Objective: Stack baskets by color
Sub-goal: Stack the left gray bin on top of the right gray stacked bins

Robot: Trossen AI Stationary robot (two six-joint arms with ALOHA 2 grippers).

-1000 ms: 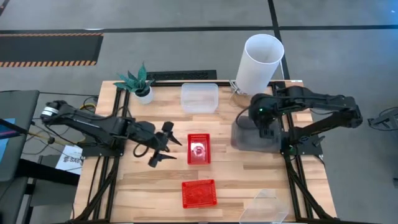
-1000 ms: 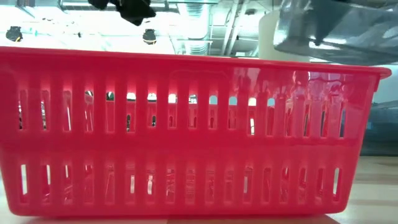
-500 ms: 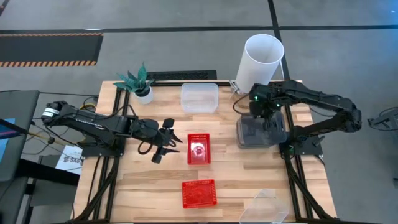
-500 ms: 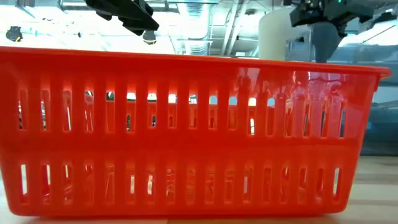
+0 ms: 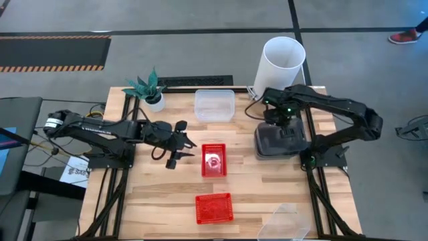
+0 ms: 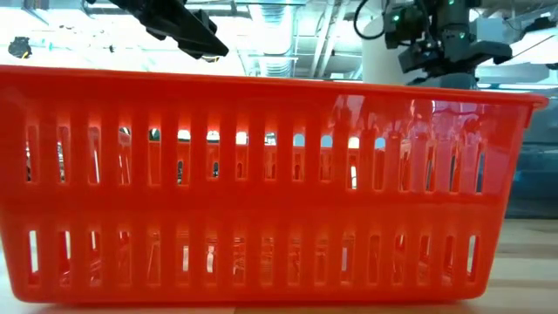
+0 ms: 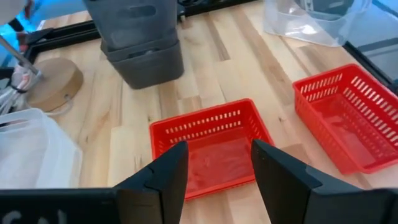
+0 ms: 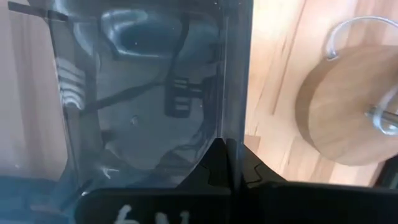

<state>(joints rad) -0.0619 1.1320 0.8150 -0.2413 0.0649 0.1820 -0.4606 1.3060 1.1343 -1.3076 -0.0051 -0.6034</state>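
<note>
My right gripper [image 8: 227, 149] is shut on a smoky grey basket [image 5: 281, 142], which stands on top of the other grey baskets [image 7: 144, 59] at the table's right. Left of the middle red basket [image 5: 214, 159], my left gripper [image 5: 179, 144] hangs open above the table. In its wrist view its fingers [image 7: 171, 174] frame that basket's near wall [image 7: 208, 121] without touching it. A second red basket [image 5: 214, 207] rests on its bottom by the near edge. One clear basket [image 5: 215, 105] stands at the far middle. Another [image 5: 284, 224] leans at the near right. My right gripper pinches the grey basket's rim [image 8: 235, 93] on the side toward the table's far edge, one finger inside the wall and one outside. The fingers point down from above. The basket is level over the grey stack. I cannot tell whether it rests fully in it.
A tall white cylinder [image 5: 281, 63] on a round wooden base [image 8: 348, 106] stands just beyond the grey stack. A small potted plant [image 5: 148, 90] is at the far left. In the low view, the near red basket [image 6: 261, 183] hides most of the table.
My right gripper has carried the grey basket toward the table's right and far side and lowered it onto the grey stack, turning it square with the stack. My left gripper has swung a little toward the far edge, staying beside the middle red basket.
</note>
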